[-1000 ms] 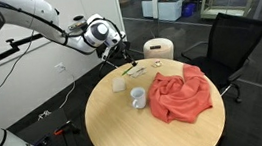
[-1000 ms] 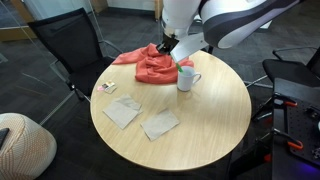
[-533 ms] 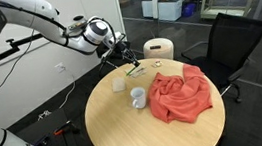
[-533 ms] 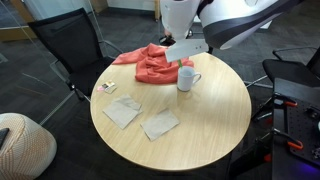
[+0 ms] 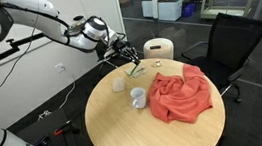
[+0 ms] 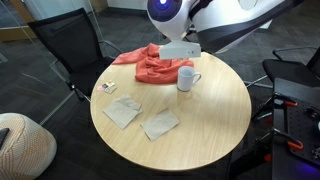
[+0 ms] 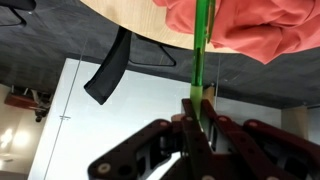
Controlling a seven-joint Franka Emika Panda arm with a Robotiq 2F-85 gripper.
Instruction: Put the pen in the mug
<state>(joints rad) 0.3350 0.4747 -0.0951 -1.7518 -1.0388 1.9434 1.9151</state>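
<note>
In an exterior view, the white arm reaches in from the left and holds the gripper [image 5: 126,53] over the far left edge of the round table [image 5: 128,129]. The fingers are small here but can be seen closed on a thin green pen. The mug [image 5: 138,98] stands near the table's middle, just left of the red cloth [image 5: 181,93]. Two flat tan pieces [image 5: 119,82] lie between the mug and the gripper. A cream cylinder [image 5: 158,49] stands beyond the far edge and a black chair [image 5: 230,39] is to the right.

The opposite exterior view looks from across the table. The mug [image 6: 187,78] stands just right of the red cloth [image 6: 150,63], and the arm's wrist hangs over them, hiding the fingers. Two tan pieces [image 6: 122,112] lie nearer on the table [image 6: 210,125].

The wrist view settles the grasp. The gripper [image 7: 198,105] has its fingers pressed together on the pen [image 7: 201,45], a thin green stick running straight out from them. Beyond it are the table edge [image 7: 125,14] and the red cloth [image 7: 260,25]. The mug is out of this view.
</note>
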